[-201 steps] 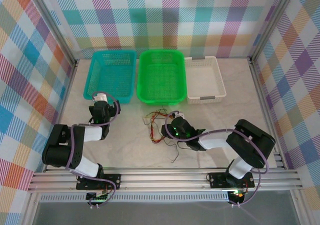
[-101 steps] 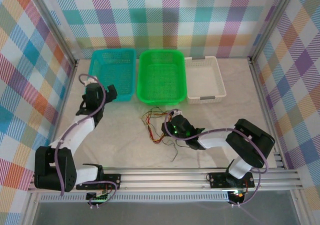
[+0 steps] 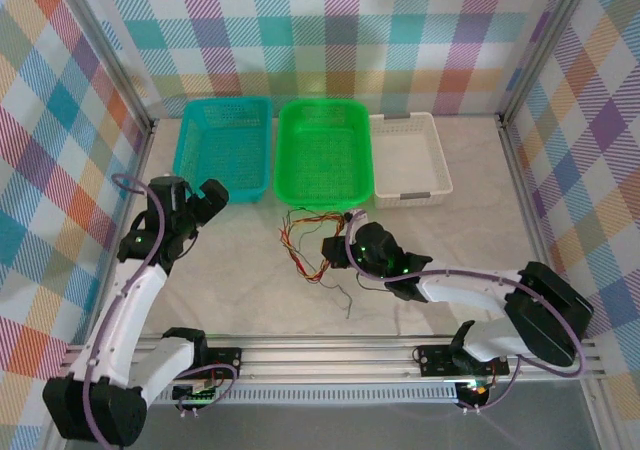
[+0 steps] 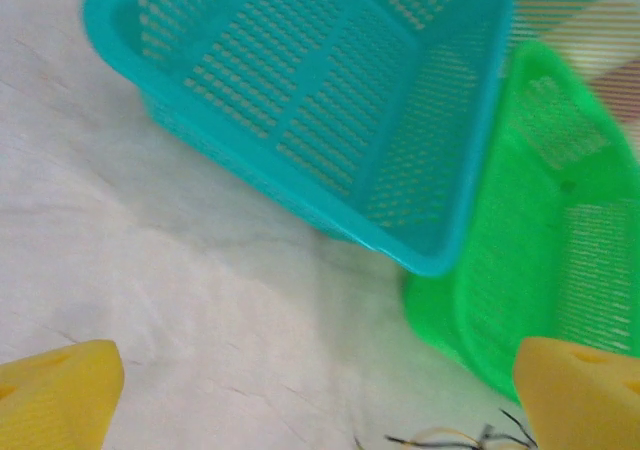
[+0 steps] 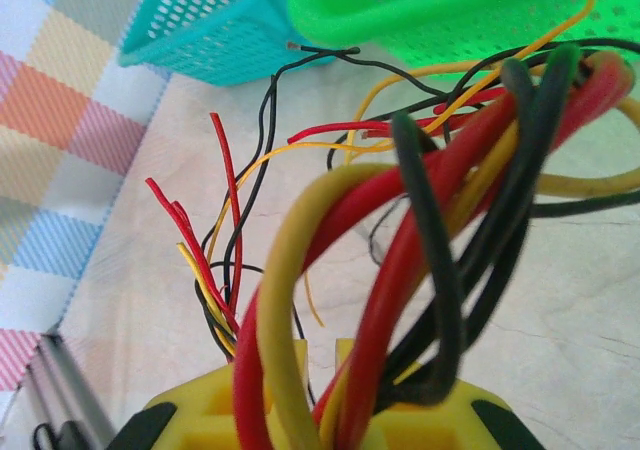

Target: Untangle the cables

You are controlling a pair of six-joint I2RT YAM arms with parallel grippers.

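Pinching a clump of the cables (image 5: pixel 400 230) in my right gripper (image 5: pixel 322 370), I am working what looks like the opening step of the untangling: anchoring the knot so that single strands can be drawn out of it. The jaws are pressing together on red, yellow and black loops that are arching up out of the grip (several wires at once, not one).

From above, the right gripper (image 3: pixel 340 254) is sitting just in front of the green basket (image 3: pixel 283 160). The tangle is hanging from the grip above the table (image 3: pixel 240 290) close to that basket's near wall, with thin ends trailing away from the basket toward my bases.

My left gripper (image 3: pixel 213 196) is hovering well to the left of the green basket, just in front of the teal basket (image 3: pixel 222 150) that is standing beside it. Its fingers (image 4: pixel 60 395) are spread wide and holding nothing.

As I judge it, the next move is asking the left gripper to come across to the patch in front of the green basket. There it is needing to single out one free end, since the red tips on the side toward the teal basket look separate enough. It should be closing on that end alone and drawing it away gently while the right side is anchoring, otherwise the whole clump is likely to drag along.
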